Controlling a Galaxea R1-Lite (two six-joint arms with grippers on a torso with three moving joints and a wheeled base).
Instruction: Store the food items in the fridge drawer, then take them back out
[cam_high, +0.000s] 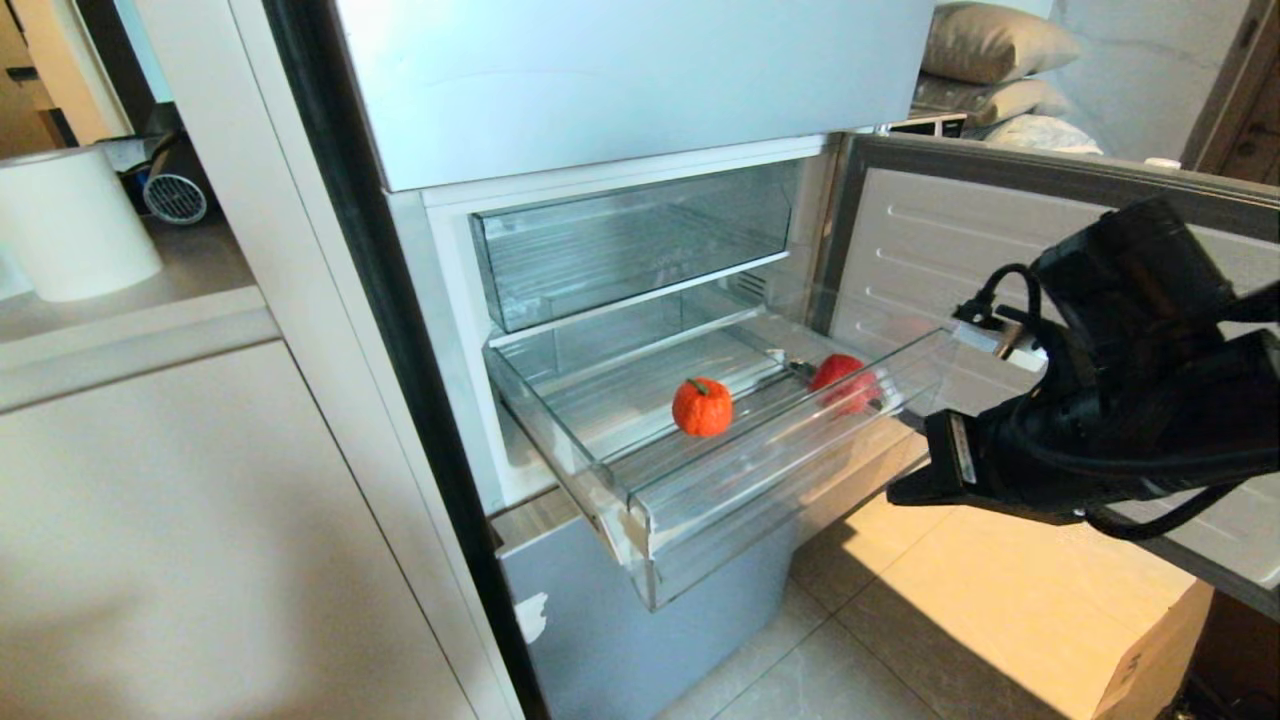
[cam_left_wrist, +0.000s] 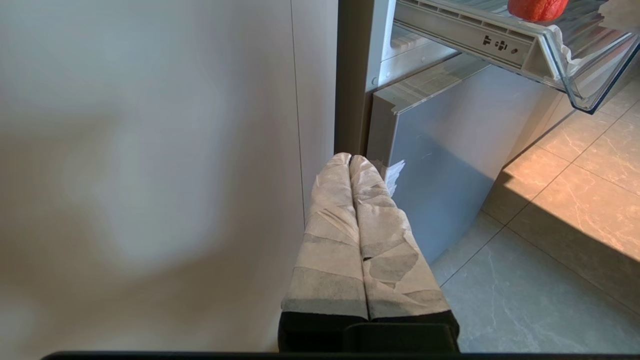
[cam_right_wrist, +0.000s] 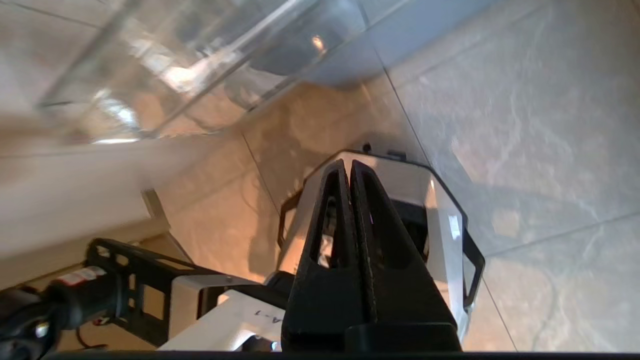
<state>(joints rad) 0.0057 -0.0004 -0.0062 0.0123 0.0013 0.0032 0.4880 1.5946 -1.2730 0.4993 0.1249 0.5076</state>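
Observation:
The fridge drawer (cam_high: 640, 520) is pulled out, clear plastic with a ribbed floor. Two food items lie in it: an orange-red fruit with a dark stem (cam_high: 702, 406) near the middle and a deeper red fruit (cam_high: 843, 382) towards the right end. My right gripper (cam_high: 902, 490) hangs just off the drawer's right front corner, below its rim, shut and empty, pointing down over the floor (cam_right_wrist: 347, 162). My left gripper (cam_left_wrist: 350, 158) is parked low beside the cabinet, its taped fingers pressed together. One fruit (cam_left_wrist: 537, 7) shows through the drawer (cam_left_wrist: 575, 75) above it.
A taller clear bin (cam_high: 630, 240) sits above the drawer. The open fridge door (cam_high: 1000, 250) stands behind my right arm. A grey-blue lower panel (cam_high: 640, 620) is under the drawer, a cardboard box (cam_high: 1150, 650) on the tiled floor, a white cylinder (cam_high: 75, 225) on the counter.

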